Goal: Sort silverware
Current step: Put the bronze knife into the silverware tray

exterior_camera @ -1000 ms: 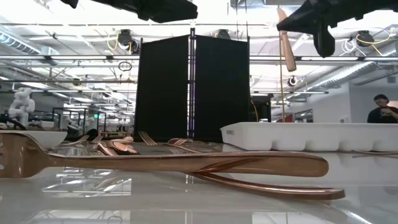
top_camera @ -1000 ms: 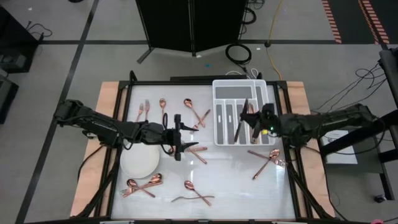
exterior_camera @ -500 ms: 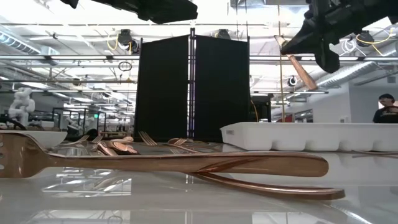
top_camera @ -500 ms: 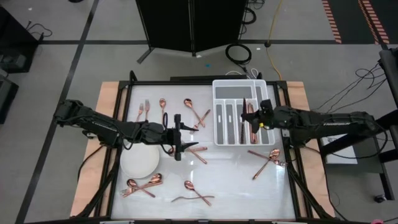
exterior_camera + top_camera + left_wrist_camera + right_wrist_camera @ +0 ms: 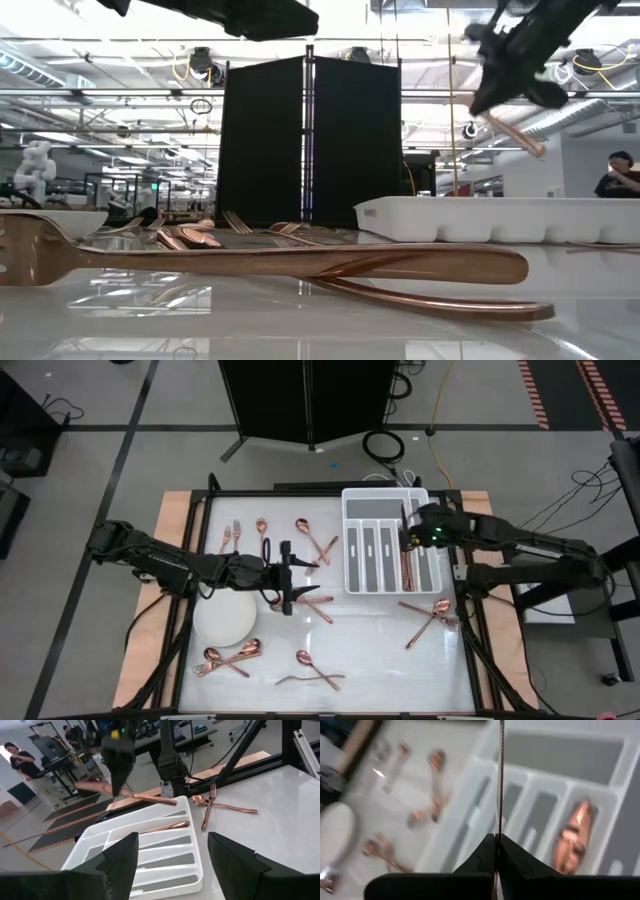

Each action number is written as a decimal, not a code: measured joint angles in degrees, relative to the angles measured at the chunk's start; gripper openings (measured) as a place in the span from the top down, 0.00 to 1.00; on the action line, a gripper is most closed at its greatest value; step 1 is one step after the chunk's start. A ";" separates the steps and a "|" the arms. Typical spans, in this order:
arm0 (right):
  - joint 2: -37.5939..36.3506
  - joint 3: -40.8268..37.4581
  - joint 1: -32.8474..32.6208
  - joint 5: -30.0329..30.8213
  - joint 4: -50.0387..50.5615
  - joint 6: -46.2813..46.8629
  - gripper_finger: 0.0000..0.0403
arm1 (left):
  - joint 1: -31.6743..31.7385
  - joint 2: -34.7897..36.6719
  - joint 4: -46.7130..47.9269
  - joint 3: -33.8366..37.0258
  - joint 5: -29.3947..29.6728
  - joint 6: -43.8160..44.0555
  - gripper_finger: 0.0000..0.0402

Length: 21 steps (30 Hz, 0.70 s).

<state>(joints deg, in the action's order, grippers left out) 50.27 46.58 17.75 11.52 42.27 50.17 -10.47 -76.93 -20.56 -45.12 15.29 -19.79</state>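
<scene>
While the left tool [image 5: 288, 575] hangs with its fingers apart over the middle of the worktop [image 5: 380, 650], beside the white plate [image 5: 225, 622], the right tool [image 5: 408, 532] is clamped on a copper knife [image 5: 512, 134] above the white tray [image 5: 351, 540]. Several knives lie in a tray compartment. The remaining silverware [image 5: 315, 543] lies scattered on the worktop.

Right claw [image 5: 496, 851] pinches knife [image 5: 500, 780] (edge-on) over tray [image 5: 520, 775].
</scene>
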 joint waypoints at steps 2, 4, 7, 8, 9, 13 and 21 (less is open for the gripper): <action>2.29 -0.02 2.10 -2.45 0.13 0.15 1.00 | -0.17 0.00 0.02 0.00 0.00 0.00 0.41; 4.74 0.09 4.19 -5.22 -0.36 -0.05 1.00 | -0.16 0.00 0.04 0.00 0.00 0.02 0.41; 8.08 0.03 7.55 -9.43 0.91 -0.11 1.00 | -0.16 0.00 0.04 0.00 0.00 -0.02 0.41; 9.00 0.03 8.88 -10.15 1.18 -0.13 1.00 | -0.16 0.00 0.04 0.00 0.00 -0.02 0.41; 10.03 0.07 10.26 -10.21 1.71 -0.13 1.00 | -0.16 0.00 0.04 0.00 0.00 -0.02 0.41; 14.55 0.03 14.75 -10.24 4.64 -0.05 1.00 | -0.16 0.00 0.07 0.00 0.00 -0.02 0.41; 23.54 0.05 16.85 -11.95 6.01 -1.31 1.00 | -0.16 0.00 0.09 0.00 -0.02 -0.04 0.41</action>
<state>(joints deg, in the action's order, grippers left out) 73.81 46.63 34.60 -0.43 48.29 48.86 -10.63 -76.93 -20.47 -45.12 15.27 -19.84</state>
